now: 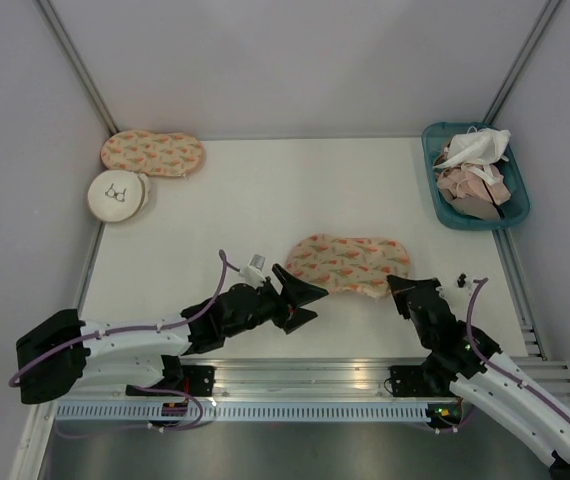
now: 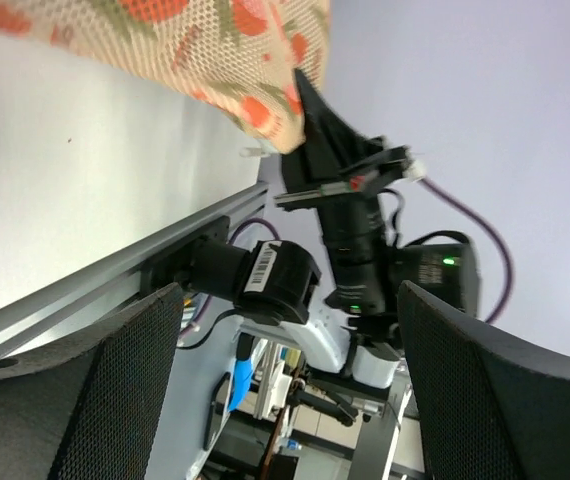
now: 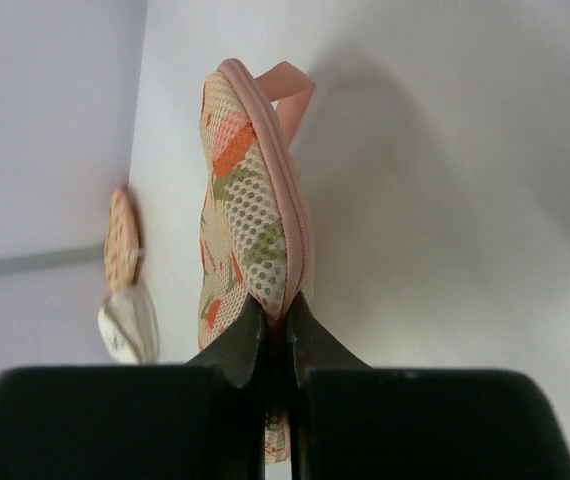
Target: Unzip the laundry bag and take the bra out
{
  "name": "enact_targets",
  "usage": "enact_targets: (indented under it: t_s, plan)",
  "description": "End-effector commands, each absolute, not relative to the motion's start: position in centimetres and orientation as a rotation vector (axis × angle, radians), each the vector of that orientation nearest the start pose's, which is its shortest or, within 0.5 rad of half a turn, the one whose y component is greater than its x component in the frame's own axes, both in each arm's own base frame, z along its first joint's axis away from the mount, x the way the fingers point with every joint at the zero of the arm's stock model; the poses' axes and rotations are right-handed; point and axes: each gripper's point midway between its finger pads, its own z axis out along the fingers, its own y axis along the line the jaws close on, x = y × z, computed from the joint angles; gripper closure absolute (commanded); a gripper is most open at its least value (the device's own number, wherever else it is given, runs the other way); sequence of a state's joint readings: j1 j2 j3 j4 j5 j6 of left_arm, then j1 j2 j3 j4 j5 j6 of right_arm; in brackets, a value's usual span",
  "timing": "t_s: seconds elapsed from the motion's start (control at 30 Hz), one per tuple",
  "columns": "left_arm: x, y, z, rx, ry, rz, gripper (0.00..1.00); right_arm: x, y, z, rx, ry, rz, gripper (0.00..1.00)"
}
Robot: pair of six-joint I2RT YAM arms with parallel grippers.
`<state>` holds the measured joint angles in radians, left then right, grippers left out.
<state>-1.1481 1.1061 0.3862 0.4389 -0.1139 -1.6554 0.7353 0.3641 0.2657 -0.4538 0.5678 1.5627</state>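
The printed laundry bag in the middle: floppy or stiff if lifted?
Probably semi-stiff: the laundry bag holds its domed shape while the right gripper pinches one end. Likely light: thin mesh fabric. Held up at one end, so unlikely to roll.

White arm links [image 1: 125, 345], black joints [image 1: 50, 355], purple cables [image 1: 223, 266].

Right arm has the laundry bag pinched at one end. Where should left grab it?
Probably the laundry bag's free left end, coming from the left. The open left gripper faces that end, opposite the right gripper.
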Motion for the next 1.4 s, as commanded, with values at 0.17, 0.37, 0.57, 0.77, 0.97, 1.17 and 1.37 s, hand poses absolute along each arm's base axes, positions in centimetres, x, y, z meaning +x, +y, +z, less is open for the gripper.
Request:
enact_targets:
  t_s: [0.17,0.37,0.57,0.77,0.97,1.17,1.37]
  plan:
    - [14.2,-30.4,13.6,-0.747,2.152,-1.485,0.08,22.3,6.8,10.3,1.387,1.603,0.587,0.99]
    - [15.0,-29.8,10.3,-0.774,2.187,-1.354,0.07,23.1,10.6,10.3,1.365,1.75,0.661,0.99]
    - [15.8,-32.4,10.2,-0.802,2.159,-1.434,0.07,23.2,12.2,11.3,1.369,1.756,0.75,1.0]
    - [17.3,-35.0,10.3,-0.832,2.13,-1.492,0.07,22.8,11.9,12.5,1.364,1.738,0.744,1.0]
    - [17.9,-35.9,10.1,-0.872,2.079,-1.55,0.07,22.8,11.4,14.3,1.328,1.713,0.752,0.99]
    - [18.6,-35.1,9.2,-0.916,2.05,-1.522,0.07,22.8,13.6,15.5,1.213,1.778,0.849,1.0]
    - [20.4,-33.2,10.1,-0.934,1.98,-1.503,0.06,21.8,15.1,15.7,1.131,1.88,0.899,0.99]
